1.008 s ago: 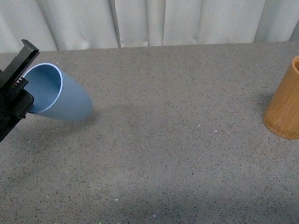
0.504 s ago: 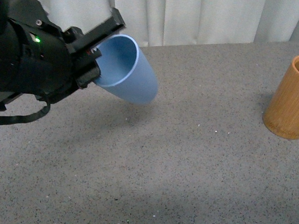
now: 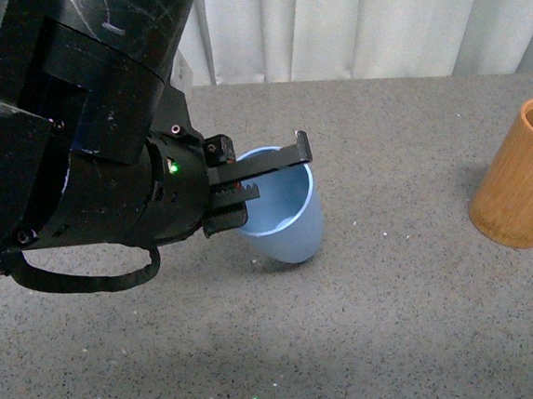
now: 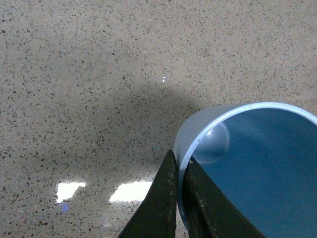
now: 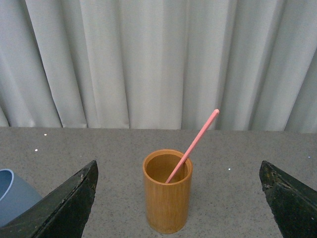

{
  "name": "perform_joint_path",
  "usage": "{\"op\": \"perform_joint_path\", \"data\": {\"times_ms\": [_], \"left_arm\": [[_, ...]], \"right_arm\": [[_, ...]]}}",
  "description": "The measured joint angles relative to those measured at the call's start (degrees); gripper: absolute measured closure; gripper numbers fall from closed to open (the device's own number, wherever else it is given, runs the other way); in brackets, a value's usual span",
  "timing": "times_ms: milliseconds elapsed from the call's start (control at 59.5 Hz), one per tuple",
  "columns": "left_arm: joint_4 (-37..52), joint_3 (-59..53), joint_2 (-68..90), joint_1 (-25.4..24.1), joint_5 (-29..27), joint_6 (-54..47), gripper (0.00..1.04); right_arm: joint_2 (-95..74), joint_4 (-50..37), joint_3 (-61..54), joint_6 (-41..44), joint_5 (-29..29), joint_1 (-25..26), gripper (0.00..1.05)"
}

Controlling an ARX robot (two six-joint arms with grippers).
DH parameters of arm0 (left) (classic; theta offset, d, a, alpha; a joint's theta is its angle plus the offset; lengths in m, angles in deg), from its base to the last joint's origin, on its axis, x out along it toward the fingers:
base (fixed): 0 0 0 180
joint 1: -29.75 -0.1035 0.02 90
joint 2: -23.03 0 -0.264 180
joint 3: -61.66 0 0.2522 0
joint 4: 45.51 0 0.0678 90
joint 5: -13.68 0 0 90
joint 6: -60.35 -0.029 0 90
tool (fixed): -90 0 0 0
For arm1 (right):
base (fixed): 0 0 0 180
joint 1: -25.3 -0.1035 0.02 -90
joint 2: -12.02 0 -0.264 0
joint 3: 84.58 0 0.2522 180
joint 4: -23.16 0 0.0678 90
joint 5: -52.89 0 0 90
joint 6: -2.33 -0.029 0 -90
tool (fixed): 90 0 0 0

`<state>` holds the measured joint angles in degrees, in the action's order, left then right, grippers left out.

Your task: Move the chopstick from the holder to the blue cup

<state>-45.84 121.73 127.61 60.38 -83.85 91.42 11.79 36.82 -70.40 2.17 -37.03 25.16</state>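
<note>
The light blue cup (image 3: 291,218) is held near the middle of the table, clearly tilted. My left gripper (image 3: 263,176) is shut on its rim, one finger inside and one outside; the left wrist view shows the fingers (image 4: 166,198) pinching the cup (image 4: 252,163) wall. The orange-brown holder (image 3: 523,175) stands at the right edge of the front view. In the right wrist view the holder (image 5: 167,192) stands upright with one pink chopstick (image 5: 193,145) leaning out of it. My right gripper (image 5: 178,198) is open, its jaws wide on either side of the holder and short of it.
The grey speckled table (image 3: 400,337) runs to white curtains (image 3: 372,13) at the back. My left arm's black body (image 3: 85,150) fills the left of the front view. The blue cup's edge (image 5: 12,196) shows in the right wrist view.
My left gripper has carried the blue cup from the far left to the table's middle, keeping it tilted. The holder has not moved.
</note>
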Motion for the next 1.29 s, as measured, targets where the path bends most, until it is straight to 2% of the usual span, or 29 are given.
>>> {"op": "perform_joint_path", "data": {"times_ms": [202,454,538,790,840,874,908,924,992,1025,1109,1176,1244,1294], "left_arm": [[-0.42,0.00,0.20,0.26,-0.11,-0.44,0.99],[-0.37,0.00,0.15,0.28,0.07,-0.17,0.60],[-0.26,0.00,-0.11,0.11,0.04,0.83,0.44],[1.60,-0.02,-3.54,-2.99,-2.34,5.07,0.05],[3.48,-0.52,-3.89,-3.58,-3.93,4.94,0.07],[17.94,-4.81,-3.06,-4.39,-10.86,-1.57,0.16],[27.23,-8.22,-2.93,-5.22,-13.42,-6.21,0.21],[33.33,-10.80,-2.95,-6.01,-13.40,-8.59,0.25],[45.68,-17.73,-5.68,-9.25,-11.78,-17.22,0.36],[51.93,-22.69,-11.02,-12.94,-8.39,-22.97,0.46],[52.87,-29.57,-22.05,-19.98,-1.75,-27.34,0.63],[49.42,-35.34,-29.51,-25.97,4.55,-28.70,0.75],[44.26,-39.93,-36.65,-29.40,6.19,-29.40,0.86],[36.33,-43.65,-46.38,-30.42,6.49,-29.66,0.97]], "right_arm": [[0.00,0.00,0.00,0.00,0.00,0.00,0.10],[0.00,0.00,0.00,0.00,0.00,0.00,0.10],[0.00,0.00,0.00,0.00,0.02,0.00,0.10],[0.00,0.00,0.00,0.00,0.02,0.00,0.10],[0.00,0.00,0.00,0.00,0.02,0.00,0.10],[0.00,0.00,0.00,0.00,0.00,0.00,0.10],[0.00,0.00,0.00,0.02,0.04,0.00,0.10],[0.00,0.00,0.00,0.02,0.07,0.00,0.10],[0.00,0.00,-0.02,0.00,-0.04,0.00,0.10],[0.00,0.00,-0.04,0.00,-0.04,0.00,0.10],[0.00,0.00,-0.07,0.00,-0.02,0.00,0.10],[0.00,0.00,-0.07,0.00,0.04,0.00,0.10],[0.00,0.00,-0.07,0.00,0.02,0.00,0.10],[0.00,0.00,-0.07,0.02,0.02,0.00,0.10]]}}
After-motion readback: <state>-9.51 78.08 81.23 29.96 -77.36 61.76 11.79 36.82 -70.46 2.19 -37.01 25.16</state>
